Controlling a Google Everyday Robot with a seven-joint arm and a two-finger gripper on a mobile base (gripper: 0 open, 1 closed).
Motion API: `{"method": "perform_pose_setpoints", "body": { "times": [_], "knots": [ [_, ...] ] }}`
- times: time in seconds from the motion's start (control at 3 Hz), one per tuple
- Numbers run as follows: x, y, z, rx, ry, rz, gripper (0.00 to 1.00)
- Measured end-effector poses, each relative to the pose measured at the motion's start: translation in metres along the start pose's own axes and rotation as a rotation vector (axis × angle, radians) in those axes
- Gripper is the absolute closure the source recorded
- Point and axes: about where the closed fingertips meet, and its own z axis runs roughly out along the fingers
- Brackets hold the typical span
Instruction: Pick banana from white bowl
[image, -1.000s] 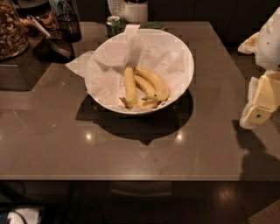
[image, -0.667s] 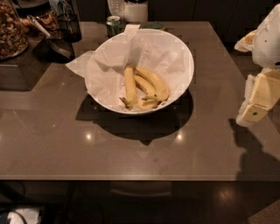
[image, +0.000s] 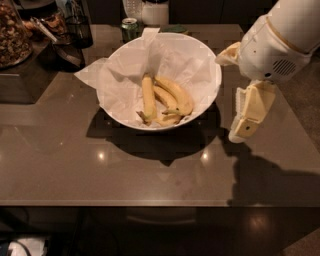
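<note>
The white bowl (image: 210, 65), wide and lined with crumpled white paper, stands at the middle back of the brown table. Three bananas lie in it. The banana (image: 179, 96) is the thick curved one on the right, its thin stem pointing left near the bowl's front. A slim straight banana (image: 148, 96) lies to its left, and a short one (image: 169, 119) lies at the front. My gripper (image: 242, 127) hangs on the white arm just right of the bowl's rim, pointing down at the table, beside the bowl and not over it. It holds nothing.
A green can (image: 130, 28) stands just behind the bowl. At the back left stand a jar of nuts (image: 12, 35) on a raised dark block and a dark holder (image: 80, 30) with utensils. A white jug (image: 155, 11) stands at the back. The table's front edge (image: 150, 204) is near.
My arm and gripper have moved left from the table's right edge to just beside the bowl's right rim. The bowl and bananas have not moved.
</note>
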Motion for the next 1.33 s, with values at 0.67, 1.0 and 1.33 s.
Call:
{"method": "perform_pose_setpoints", "body": {
  "times": [0.67, 1.0, 1.33],
  "knots": [
    [-0.062, -0.020, 0.076, -0.188, -0.047, -0.096, 0.00],
    [-0.073, -0.022, 0.082, -0.195, -0.050, -0.111, 0.00],
    [-0.061, -0.035, 0.067, -0.132, -0.061, -0.046, 0.00]
  ]
}}
